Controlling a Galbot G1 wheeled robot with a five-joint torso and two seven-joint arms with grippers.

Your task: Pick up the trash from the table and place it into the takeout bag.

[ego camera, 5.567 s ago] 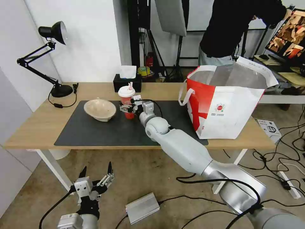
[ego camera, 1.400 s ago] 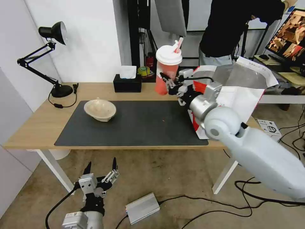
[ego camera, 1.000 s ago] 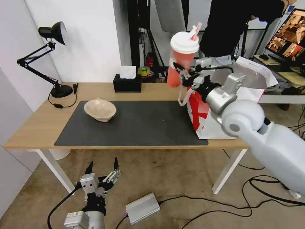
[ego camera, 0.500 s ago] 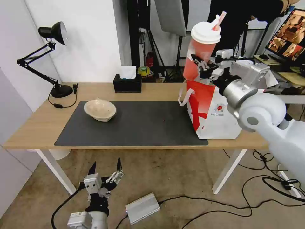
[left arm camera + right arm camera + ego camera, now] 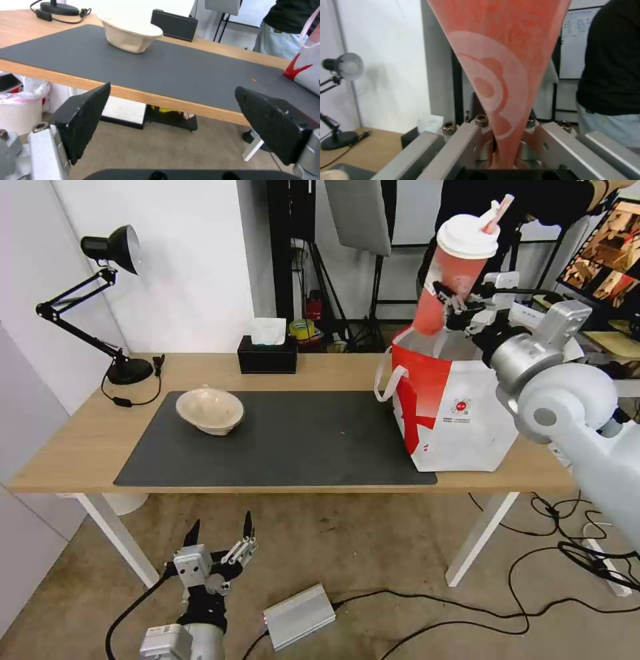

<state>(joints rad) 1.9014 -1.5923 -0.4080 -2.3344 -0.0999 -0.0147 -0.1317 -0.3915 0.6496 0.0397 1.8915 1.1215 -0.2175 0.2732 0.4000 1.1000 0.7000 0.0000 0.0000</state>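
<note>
Mostly bare mat (image 5: 280, 440); cabled floor (image 5: 373, 553).

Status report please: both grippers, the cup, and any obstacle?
Right gripper shut on cup, high over bag. Left gripper open, low before table. Bowl on mat. No obstacle seen.

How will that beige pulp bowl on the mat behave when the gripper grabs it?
The beige pulp bowl looks thin-walled and empty, so probably light and a bit flexible. It sits tilted on the dark mat, so a push may rock or slide it.
</note>
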